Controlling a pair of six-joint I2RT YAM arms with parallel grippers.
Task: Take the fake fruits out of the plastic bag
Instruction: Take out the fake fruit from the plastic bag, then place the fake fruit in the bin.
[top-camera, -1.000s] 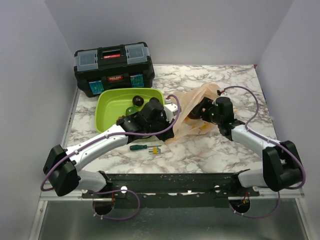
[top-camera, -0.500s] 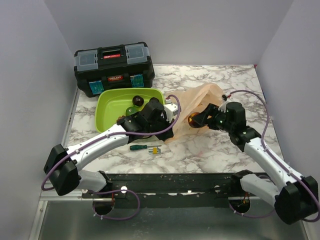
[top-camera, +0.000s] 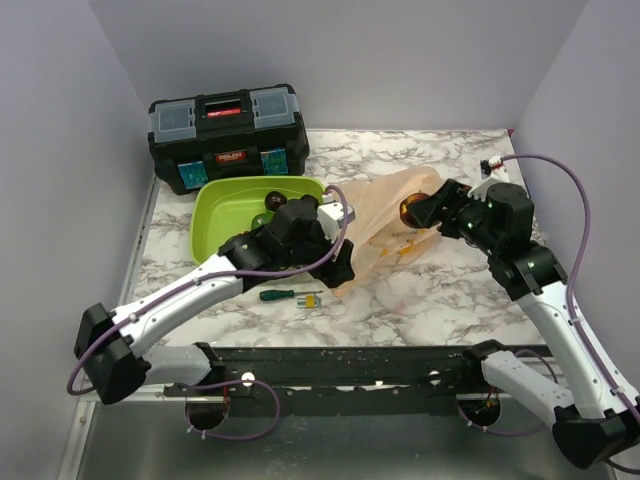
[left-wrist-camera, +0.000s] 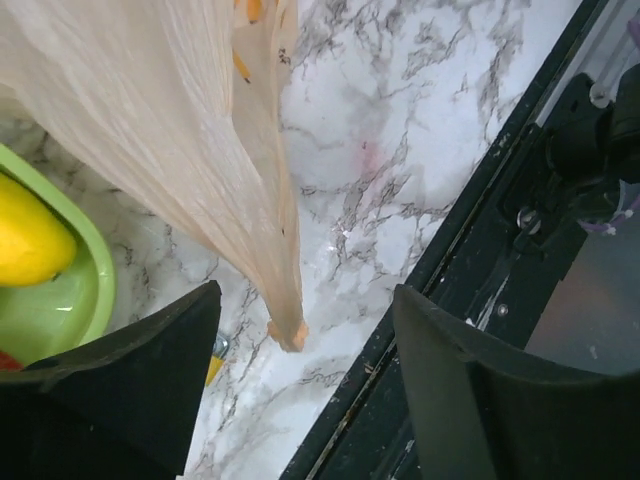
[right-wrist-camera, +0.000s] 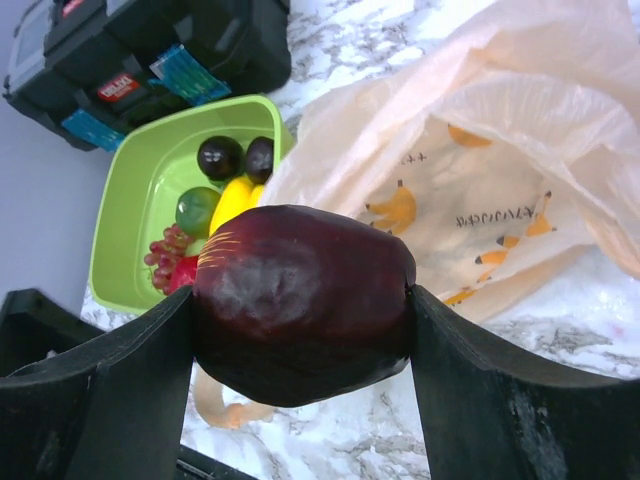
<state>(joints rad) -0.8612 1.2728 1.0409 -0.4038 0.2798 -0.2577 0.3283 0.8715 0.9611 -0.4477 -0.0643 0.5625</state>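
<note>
Over the right side of the marble table, the right gripper (top-camera: 414, 212) has risen clear of the plastic bag (top-camera: 380, 200) in the last second. It carries a dark maroon fruit (right-wrist-camera: 300, 290), pinched between its two fingers with daylight beneath. A moment ago that hand was down at the bag's mouth, so this fruit now counts as out of the bag, though not yet set down.

Nearer the middle, the left gripper (left-wrist-camera: 305, 310) has just let go. Its jaws were pressed together on the bag and now stand spread, with the bag's twisted corner hanging loose between them and touching neither finger. With nothing anchoring the bag, it lies slack on the marble beside the lime-green tray (right-wrist-camera: 130, 200).

The tray already holds a yellow fruit (right-wrist-camera: 232, 203), a grape cluster (right-wrist-camera: 165, 250) and others. The bag looks emptied, I think, though its folds and printed bananas make that hard to judge.
</note>
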